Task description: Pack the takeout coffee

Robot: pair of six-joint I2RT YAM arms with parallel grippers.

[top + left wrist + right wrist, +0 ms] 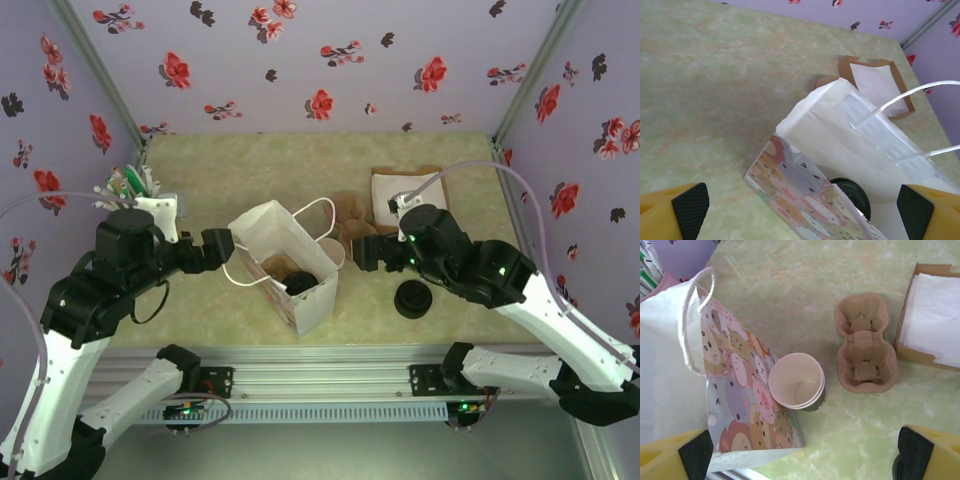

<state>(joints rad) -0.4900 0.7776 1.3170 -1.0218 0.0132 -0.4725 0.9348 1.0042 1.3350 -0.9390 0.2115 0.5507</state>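
So the takeout coffee [298, 283] is sitting down inside the white paper bag [283, 240], black lid up, toward the near end of the bag. The bag stands upright and open in the middle of the counter [200, 180], with a cartoon-animal print on the outside. The left end effector [802, 210] is at the bag's left side with its fingers [690, 210] spread wide and the bag's top edge beyond their tips. The right end effector [805, 455] is spread open too, pinching nothing, hanging just right of the bag. Below it is a lidless paper cup [797, 382], cream inside, right up against the bag's right wall. Just past that is a pulp cup carrier [865, 345], then a cardboard box of napkins [935, 310] farther right. A stack of black lids [412, 298] sits on the near right of the counter.
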